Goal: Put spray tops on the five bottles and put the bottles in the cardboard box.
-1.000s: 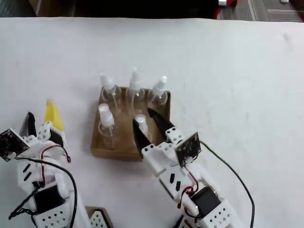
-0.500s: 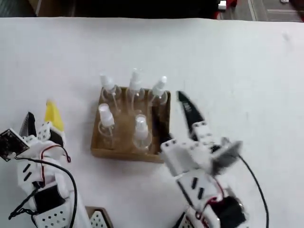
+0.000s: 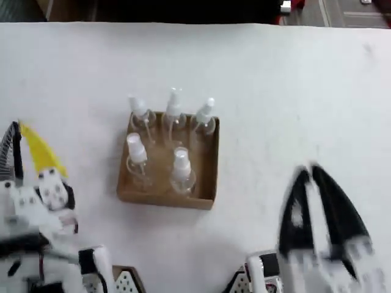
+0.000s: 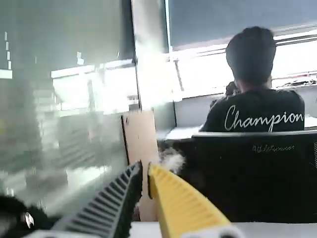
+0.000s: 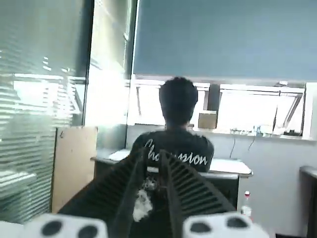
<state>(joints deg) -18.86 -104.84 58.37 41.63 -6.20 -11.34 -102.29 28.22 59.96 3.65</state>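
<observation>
A shallow cardboard box [image 3: 208, 183] lies mid-table in the high view. Several clear bottles stand upright inside it, each with a white spray top; one is at the back middle [image 3: 173, 110] and one at the front right [image 3: 182, 168]. My left gripper [image 3: 17, 127], with one yellow and one black finger, is raised at the table's left edge, well away from the box, shut and empty. In the left wrist view the left gripper [image 4: 144, 166] points at the room. My right gripper [image 3: 308, 171] is lifted near the front right, shut, holding nothing. The right gripper [image 5: 153, 152] also faces the room.
White table surface [image 3: 293, 91] stretches around the box on all sides. Only bare table shows at the front edge between the arm bases. Both wrist views look out over an office with a seated person.
My right gripper pulled back from over the box toward the front right, lifted and closed. My left gripper rose and shifted left. The bottles stayed put.
</observation>
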